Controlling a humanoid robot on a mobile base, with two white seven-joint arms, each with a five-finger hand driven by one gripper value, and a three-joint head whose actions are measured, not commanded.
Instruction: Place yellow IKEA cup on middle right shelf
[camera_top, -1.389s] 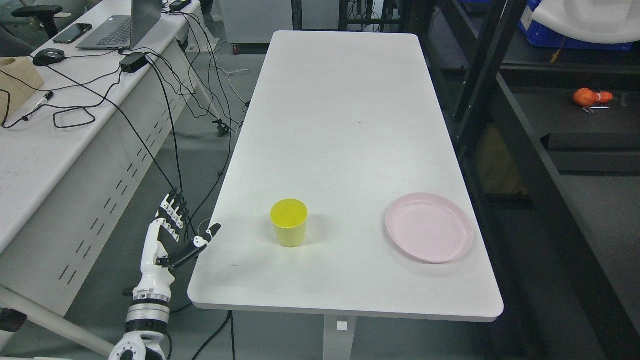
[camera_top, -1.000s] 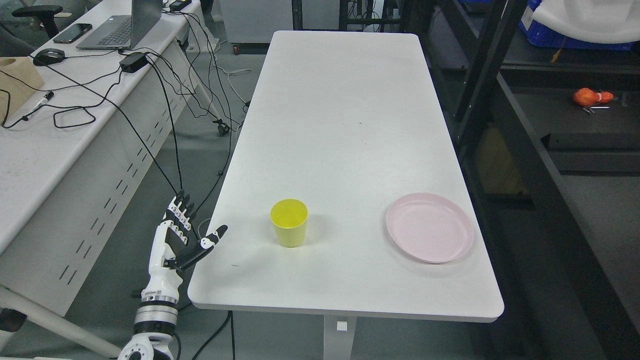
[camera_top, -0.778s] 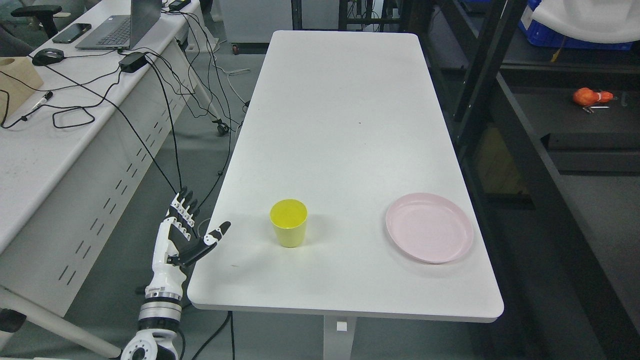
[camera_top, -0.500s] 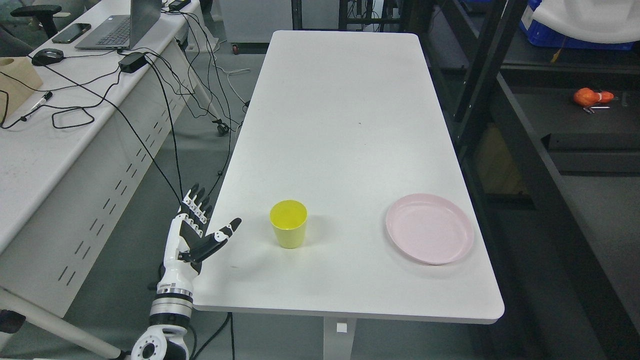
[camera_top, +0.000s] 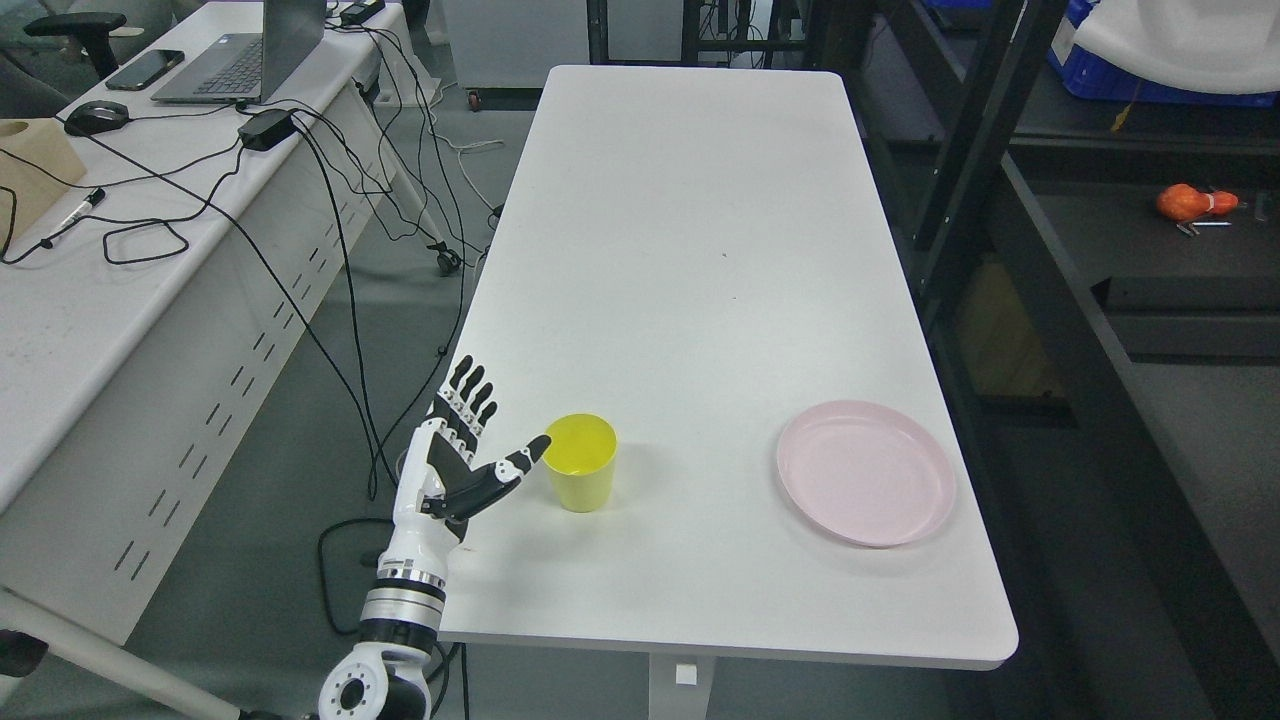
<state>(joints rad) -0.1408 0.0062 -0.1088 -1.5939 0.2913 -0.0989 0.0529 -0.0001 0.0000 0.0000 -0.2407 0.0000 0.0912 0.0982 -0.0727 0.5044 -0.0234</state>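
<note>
A yellow cup (camera_top: 580, 462) stands upright near the front left of the white table (camera_top: 690, 250). My left hand (camera_top: 492, 430) is over the table's left edge, just left of the cup, fingers spread and open. Its thumb tip reaches the cup's left rim; I cannot tell whether it touches. The hand holds nothing. The right hand is out of sight. A dark shelf unit (camera_top: 1060, 300) stands along the table's right side.
A pink plate (camera_top: 866, 487) lies on the table's front right. A desk (camera_top: 120, 230) on the left carries a laptop, mouse, phone and cables hanging down. An orange object (camera_top: 1190, 203) lies on a dark shelf board at the far right.
My left hand has moved right and forward, from beside the table's left edge to right next to the cup, staying open. The camera has shifted slightly.
</note>
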